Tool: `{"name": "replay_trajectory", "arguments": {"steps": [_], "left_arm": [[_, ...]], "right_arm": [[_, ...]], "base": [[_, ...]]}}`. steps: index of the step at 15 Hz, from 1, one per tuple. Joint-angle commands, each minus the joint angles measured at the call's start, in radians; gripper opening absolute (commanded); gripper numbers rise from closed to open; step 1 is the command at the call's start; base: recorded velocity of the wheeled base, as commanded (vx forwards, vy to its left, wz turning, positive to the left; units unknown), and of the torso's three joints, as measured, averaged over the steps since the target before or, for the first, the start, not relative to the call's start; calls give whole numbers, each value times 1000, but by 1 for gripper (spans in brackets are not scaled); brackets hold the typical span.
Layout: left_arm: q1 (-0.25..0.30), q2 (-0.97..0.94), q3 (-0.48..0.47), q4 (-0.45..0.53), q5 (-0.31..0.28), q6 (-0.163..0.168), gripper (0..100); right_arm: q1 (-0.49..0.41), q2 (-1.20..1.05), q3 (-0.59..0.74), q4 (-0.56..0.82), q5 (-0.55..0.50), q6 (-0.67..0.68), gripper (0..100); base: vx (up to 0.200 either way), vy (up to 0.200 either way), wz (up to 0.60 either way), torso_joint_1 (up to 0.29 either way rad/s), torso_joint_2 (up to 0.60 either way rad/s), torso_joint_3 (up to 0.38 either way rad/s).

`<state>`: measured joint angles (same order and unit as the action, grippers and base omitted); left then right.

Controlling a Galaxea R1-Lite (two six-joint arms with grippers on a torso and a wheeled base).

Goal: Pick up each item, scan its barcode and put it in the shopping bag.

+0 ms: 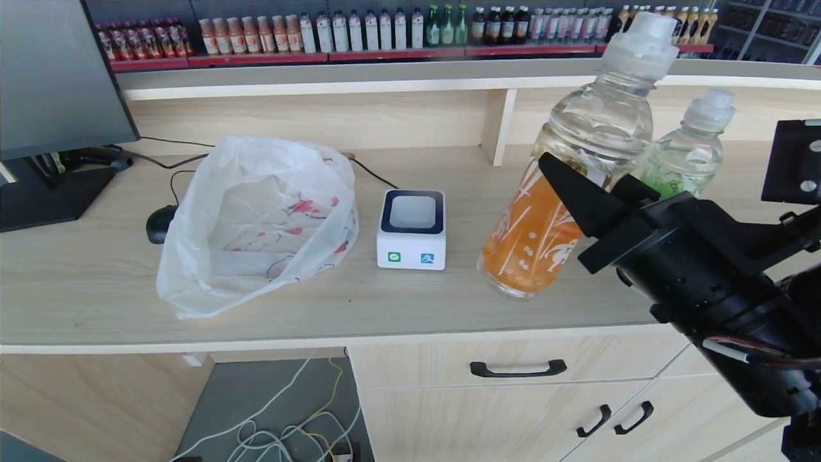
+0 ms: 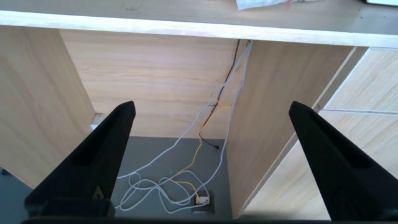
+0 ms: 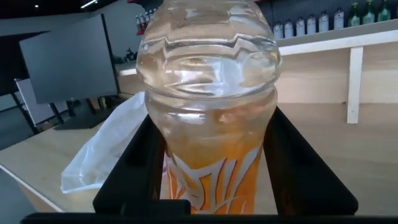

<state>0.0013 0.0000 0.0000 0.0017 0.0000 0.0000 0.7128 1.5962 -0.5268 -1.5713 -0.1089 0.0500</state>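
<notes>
Right claw (image 1: 587,173) of mine is clamped around the orange-label bottle (image 1: 532,237), one finger on each side of the clear upper part, just above the label. From the right wrist cam the bottle (image 3: 208,93) sits snug between the two black fingers (image 3: 134,168), so that's a solid grip. The bottle is tilted, white cap leaning up and to my right, base down near the front edge of the counter (image 1: 96,282). Honestly can't tell if the base is touching the wood or hanging just above it.

Right behind it there's a green-label bottle (image 1: 689,154) standing upright on the counter, partly hidden by the one I'm holding.

The scanner (image 1: 411,228), a little white box with a dark-framed window on top, sits on the counter just to the left of my bottle, not touching it. Left of that is the shopping bag (image 1: 256,224), white plastic with red print, mouth gaping open and slumped on the counter. The right wrist cam catches the bag (image 3: 99,162) too, off beyond the bottle.

Left claw (image 2: 211,162) is spread wide with nothing in it, up higher than the counter edge and facing the open space underneath, where some cables (image 2: 168,186) lie on the floor.

Further back on the left: a mouse (image 1: 159,223) beside the bag and a monitor (image 1: 58,70).
</notes>
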Motion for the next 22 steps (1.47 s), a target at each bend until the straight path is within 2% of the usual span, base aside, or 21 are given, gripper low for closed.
{"name": "replay_trajectory", "arguments": {"steps": [1, 8, 14, 17, 22], "left_arm": [[0, 0, 0, 0, 0, 0, 100], [0, 0, 0, 0, 0, 0, 100], [0, 0, 0, 0, 0, 2, 100], [0, 0, 0, 0, 0, 2, 100], [0, 0, 0, 0, 0, 2, 100]], "right_arm": [[2, -19, 2, 0, 3, 2, 0], [1, -59, 4, 0, 3, 8, 0], [-16, -24, -48, 0, 3, 11, 0], [-78, 1, -108, 0, 5, 25, 0], [-78, 33, -162, 27, 9, 88, 0]], "base": [[0, 200, 0, 17, 12, 2], [0, 200, 0, 0, 2, 0], [0, 0, 0, 0, 0, 0], [0, 0, 0, 0, 0, 0], [0, 0, 0, 0, 0, 0]]}}
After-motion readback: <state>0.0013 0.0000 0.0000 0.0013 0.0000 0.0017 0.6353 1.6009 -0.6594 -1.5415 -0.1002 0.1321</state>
